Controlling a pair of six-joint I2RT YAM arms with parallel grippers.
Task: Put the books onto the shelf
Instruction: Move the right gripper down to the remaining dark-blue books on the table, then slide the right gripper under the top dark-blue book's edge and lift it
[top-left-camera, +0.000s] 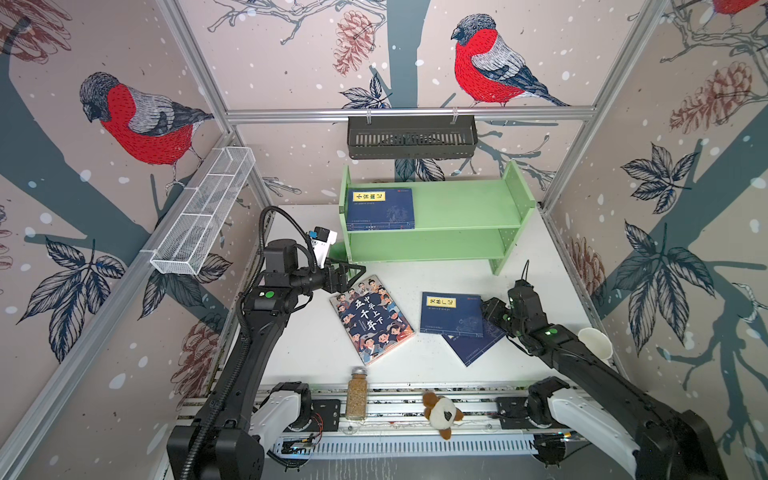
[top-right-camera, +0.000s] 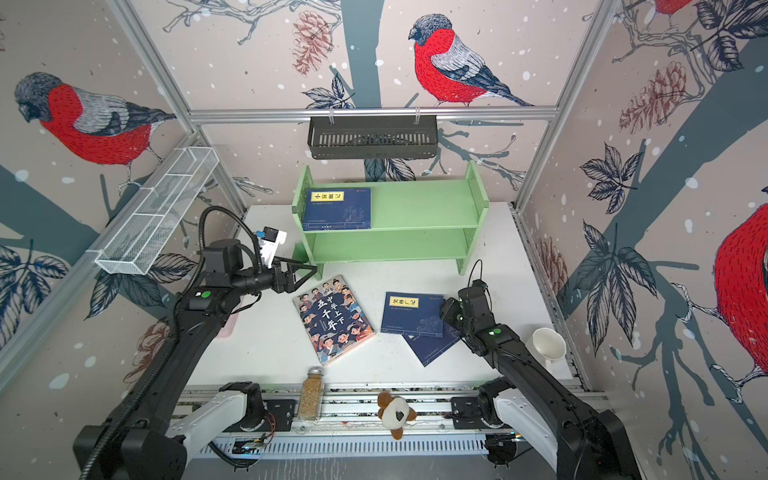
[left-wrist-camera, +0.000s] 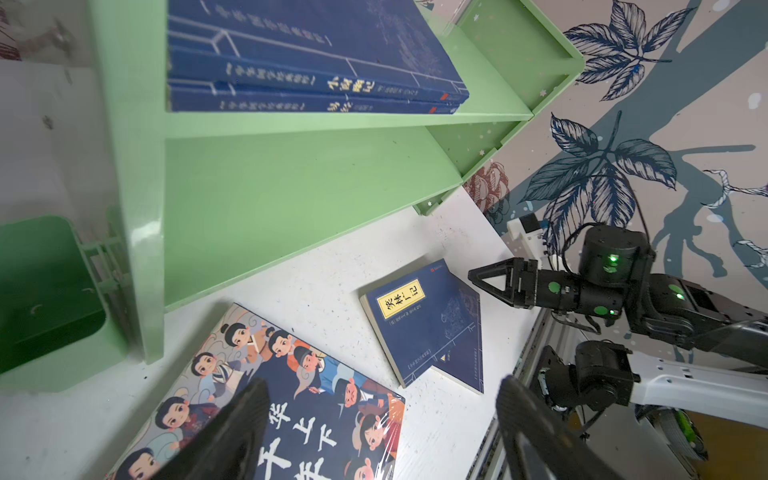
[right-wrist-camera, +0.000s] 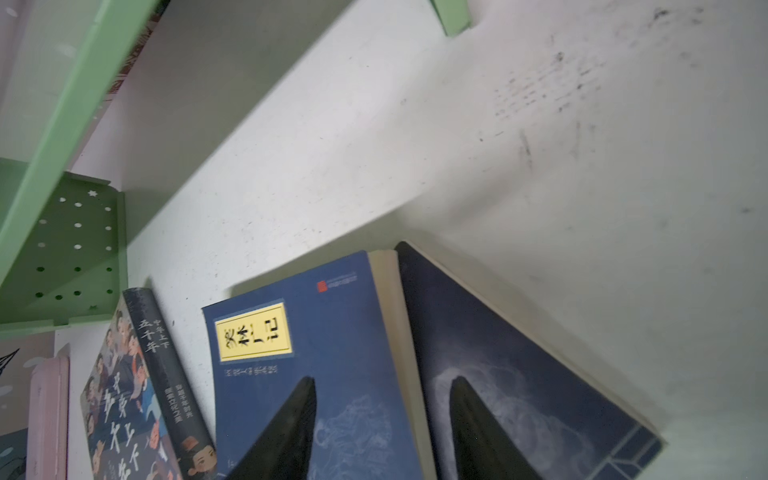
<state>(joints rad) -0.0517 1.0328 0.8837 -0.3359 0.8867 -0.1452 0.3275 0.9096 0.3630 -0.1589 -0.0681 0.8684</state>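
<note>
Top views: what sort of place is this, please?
Probably a robot test cell: an aluminium frame holds bird-print wall panels, and the left arm and right arm are mounted on a rail beside a white table.

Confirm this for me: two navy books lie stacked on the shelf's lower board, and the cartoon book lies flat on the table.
Wrong board. The two navy books lie stacked on the shelf's upper board, not the lower; the left wrist view shows both spines there. The cartoon book does lie flat on the table.
</note>
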